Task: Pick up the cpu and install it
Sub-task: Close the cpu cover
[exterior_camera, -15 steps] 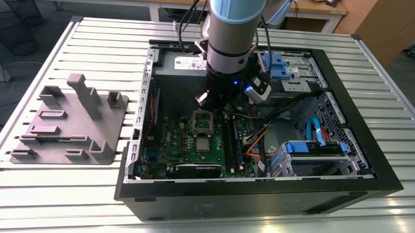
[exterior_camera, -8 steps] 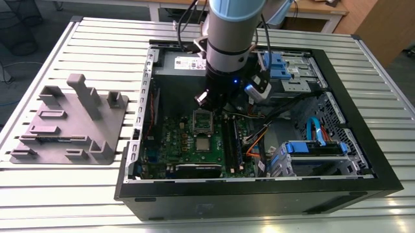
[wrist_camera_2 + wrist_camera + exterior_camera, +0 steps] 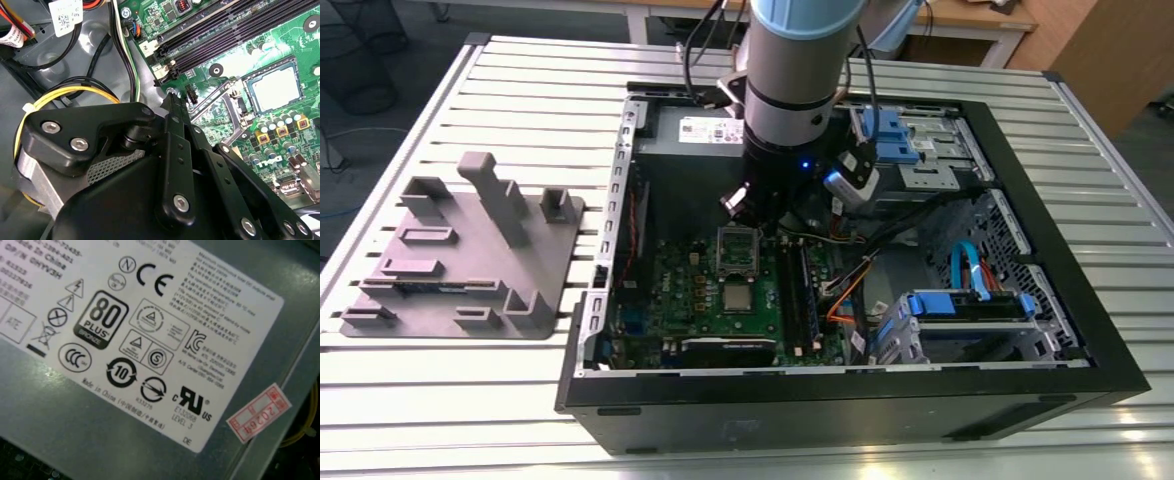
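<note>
Small square silvery-grey cpu (image 3: 275,88) sits seated in its socket on the green motherboard (image 3: 240,55); black gripper (image 3: 172,102) above it, fingers closed, empty; install looks near done.

A slatted metal table (image 3: 520,90) is seen. Two things are carried: an open PC case (image 3: 1067,330) w/ motherboard inside, approx. centre-right, and a grey plastic tray (image 3: 440,290) w/ upright posts near the exterior view's left edge.

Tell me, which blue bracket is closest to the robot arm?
The blue bracket higher in the exterior view, right beside the arm; the other sits farther off.
</note>
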Action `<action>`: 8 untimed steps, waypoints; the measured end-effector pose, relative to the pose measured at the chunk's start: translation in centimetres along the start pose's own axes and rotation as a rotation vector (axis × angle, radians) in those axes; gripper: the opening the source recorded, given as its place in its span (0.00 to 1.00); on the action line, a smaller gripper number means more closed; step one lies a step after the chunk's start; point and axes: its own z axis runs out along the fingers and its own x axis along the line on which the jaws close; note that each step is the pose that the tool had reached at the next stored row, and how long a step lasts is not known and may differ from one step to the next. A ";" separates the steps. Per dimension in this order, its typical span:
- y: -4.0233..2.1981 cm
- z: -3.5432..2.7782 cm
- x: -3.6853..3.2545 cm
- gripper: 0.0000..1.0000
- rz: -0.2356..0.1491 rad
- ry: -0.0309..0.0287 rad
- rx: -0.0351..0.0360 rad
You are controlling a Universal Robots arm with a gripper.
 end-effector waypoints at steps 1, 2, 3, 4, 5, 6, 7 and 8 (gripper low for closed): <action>0.00 0.00 0.00 0.11 0.000 0.0000 0.0000; 0.00 0.00 0.00 0.11 0.000 0.0000 0.0000; 0.00 -0.01 0.00 0.11 0.000 0.0002 0.0001; 0.00 -0.01 0.00 0.11 0.000 0.0002 0.0001; 0.00 -0.01 0.00 0.11 -0.001 0.0002 0.0002; -0.01 -0.03 0.02 0.11 -0.007 0.0007 0.0001; -0.02 -0.06 0.04 0.11 -0.014 0.0010 -0.0003; -0.02 -0.07 0.05 0.11 -0.021 0.0010 -0.0009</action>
